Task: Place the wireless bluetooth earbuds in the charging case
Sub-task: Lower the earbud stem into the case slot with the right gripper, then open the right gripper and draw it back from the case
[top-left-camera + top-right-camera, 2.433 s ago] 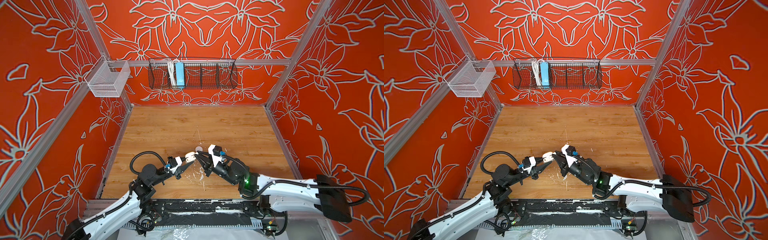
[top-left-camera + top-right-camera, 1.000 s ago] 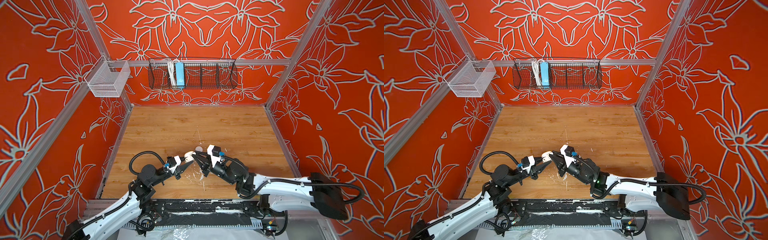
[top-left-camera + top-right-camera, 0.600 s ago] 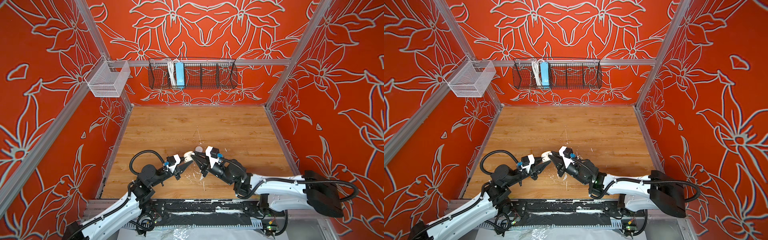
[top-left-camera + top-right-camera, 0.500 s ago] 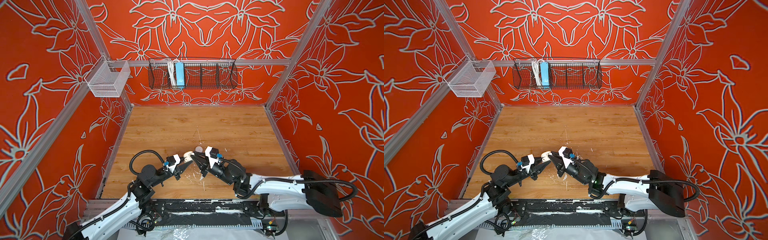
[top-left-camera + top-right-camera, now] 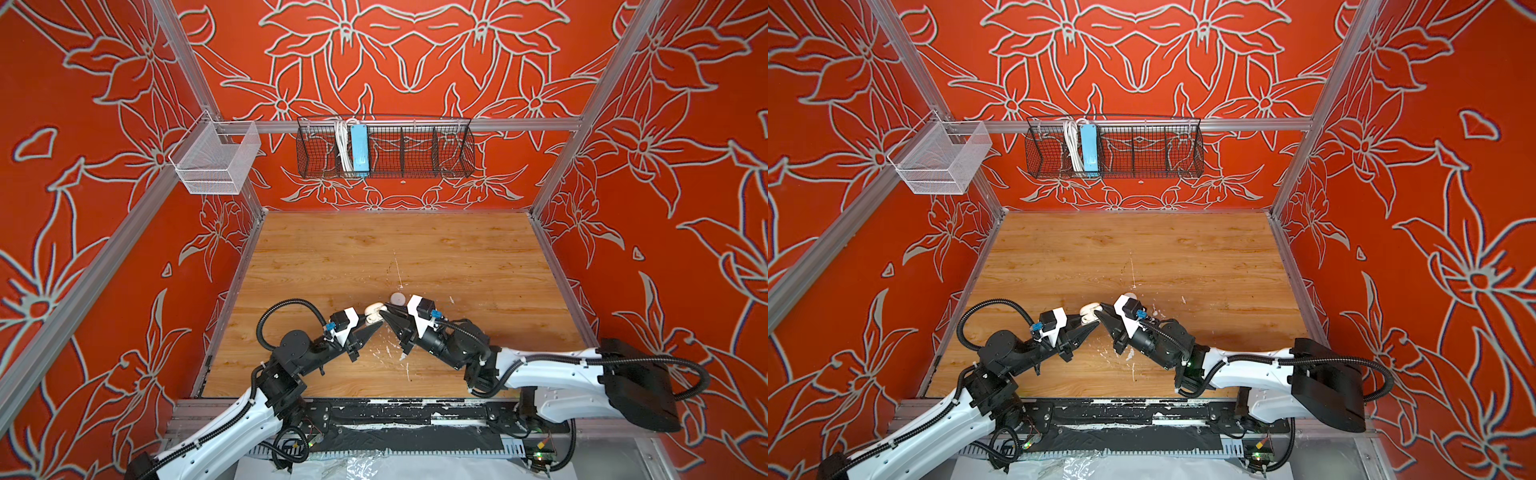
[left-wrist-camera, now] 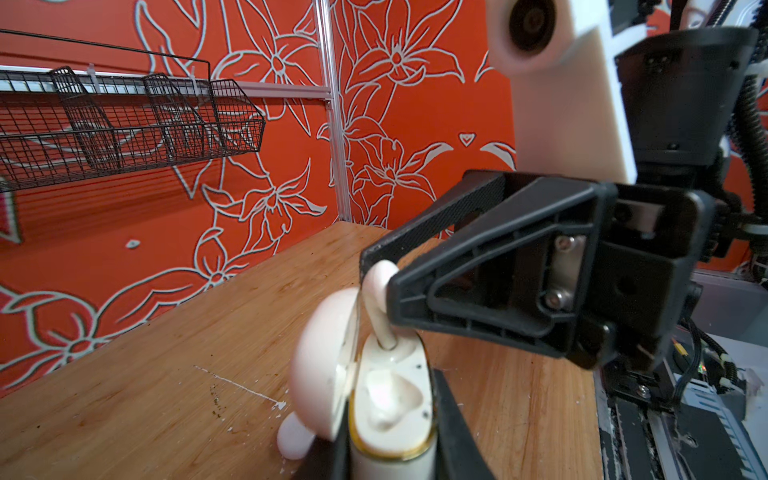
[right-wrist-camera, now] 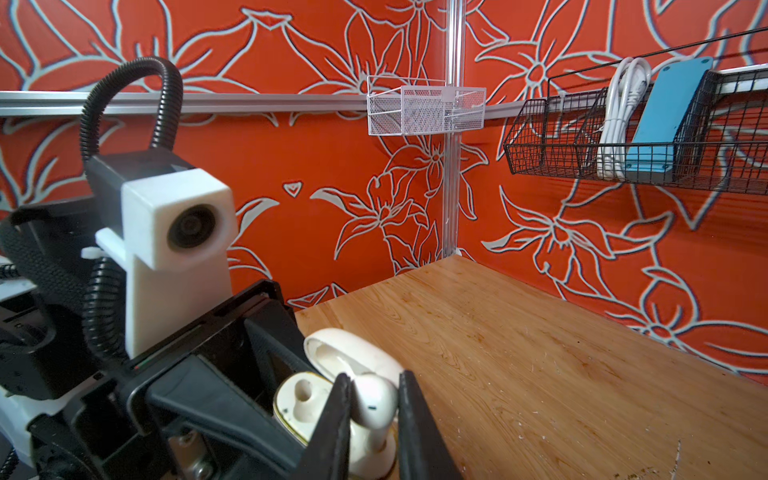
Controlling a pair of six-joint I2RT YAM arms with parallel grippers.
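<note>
In both top views your two arms meet a little toward 7 o'clock from the middle of the bench (image 5: 415, 249). The left arm comes in from 7 o'clock and the right arm from 4 o'clock. Your left claw (image 5: 376, 326) is clamped on the charging case (image 5: 372, 310), which is white with its lid flipped open. Your right claw (image 5: 384, 312) reaches the case from 3 o'clock. The earbud is too small to make out here. A small round white thing (image 5: 397, 297) lies on the bench near the case, at 1 o'clock from it. A black wire basket (image 5: 415, 151) hangs on the back wall at 12 o'clock, with a blue box (image 5: 359, 147) in it.

In the left wrist view the case (image 6: 390, 399) stands upright between the black fingers (image 6: 451, 415) of your left claw, squeezed from both sides. The lid (image 6: 320, 365) leans open. Your right claw (image 6: 380, 276) is pinched on the fat head of the earbud (image 6: 376, 286). The stem tip sits in a hole at one end of the case.

In the right wrist view the earbud (image 7: 372, 405) is held tight between the right claw's fingers (image 7: 332, 419), right over the case (image 7: 299, 403). A round hole shows in the case top beside it.
</note>
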